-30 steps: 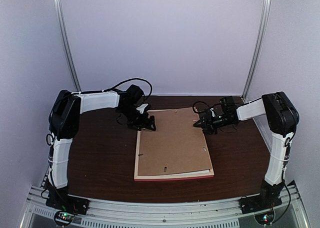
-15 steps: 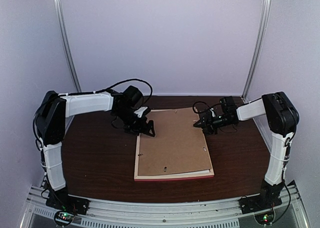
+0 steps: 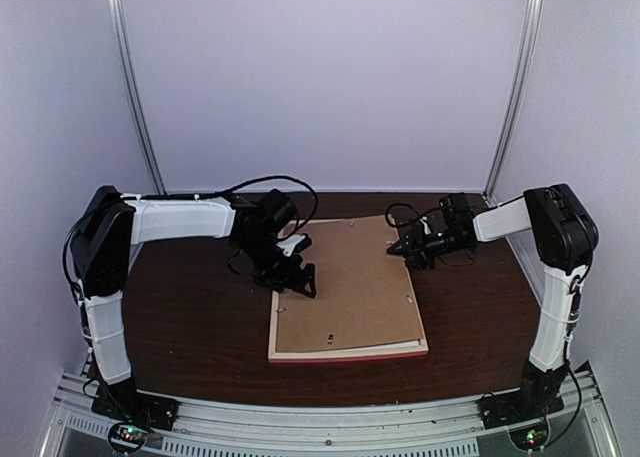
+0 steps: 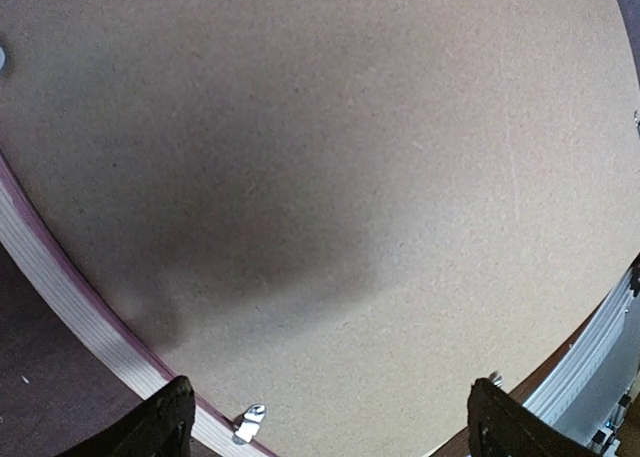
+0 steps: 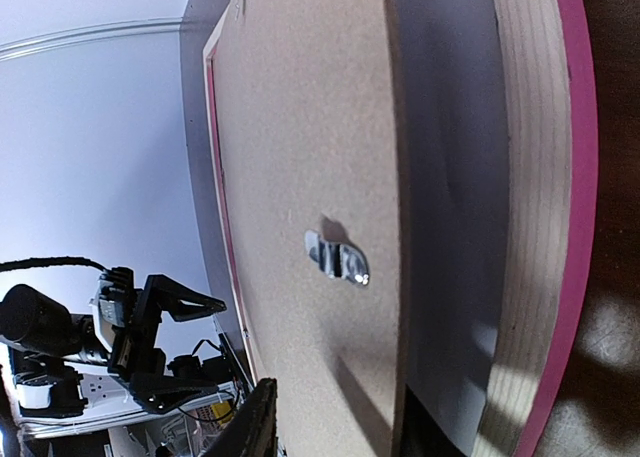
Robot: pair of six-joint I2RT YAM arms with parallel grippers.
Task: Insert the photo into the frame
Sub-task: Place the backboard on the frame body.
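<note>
The frame [image 3: 349, 357] lies face down on the table, its pale back rail up and its pink edge showing. A plain brown backing board [image 3: 345, 287] lies on it. The photo is hidden. My left gripper [image 3: 300, 280] is open and empty. It hovers over the board's left part by the frame's left rail [image 4: 60, 277], near a small metal tab [image 4: 250, 422]. My right gripper [image 3: 402, 249] is at the board's right edge. One finger [image 5: 252, 427] lies on top of the board and the other sits under its edge, which is raised above the rail [image 5: 530, 227].
A metal hanger clip [image 5: 337, 257] sits on the board [image 5: 300, 127] near my right gripper. The dark brown table [image 3: 200, 317] extends to both sides of the frame. White walls and two metal poles [image 3: 135, 87] enclose the back.
My left gripper has moved nearer, from the frame's far left corner along the left rail onto the board. The right arm has not moved.
</note>
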